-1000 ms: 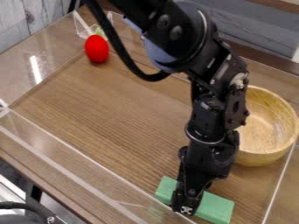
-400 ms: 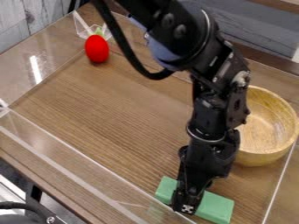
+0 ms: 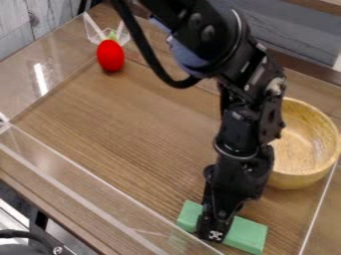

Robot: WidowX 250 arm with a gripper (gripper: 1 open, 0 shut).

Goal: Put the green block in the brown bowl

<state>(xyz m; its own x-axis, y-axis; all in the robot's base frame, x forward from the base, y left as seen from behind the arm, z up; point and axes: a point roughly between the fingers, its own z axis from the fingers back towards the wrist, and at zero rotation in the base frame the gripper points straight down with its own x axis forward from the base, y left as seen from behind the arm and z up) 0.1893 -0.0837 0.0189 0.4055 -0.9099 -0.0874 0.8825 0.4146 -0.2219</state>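
Note:
The green block [image 3: 240,235] lies flat on the wooden table near its front right edge. My gripper [image 3: 213,225] points straight down onto the middle of the block, and its dark fingers [image 3: 209,235] cover part of the block's top and front edge. Green shows on both sides of the fingers. The view is too small to show whether the jaws press the block. The brown bowl [image 3: 317,149] stands behind and to the right of the block, with nothing inside it. My arm [image 3: 246,120] hides the bowl's left rim.
A small red oval object [image 3: 111,56] rests at the far left of the table. A clear raised wall [image 3: 94,164] runs along the table's front and left sides. The right table edge passes close beside the bowl.
The upper arm has shifted very slightly. The gripper, the block and the bowl stay where they were.

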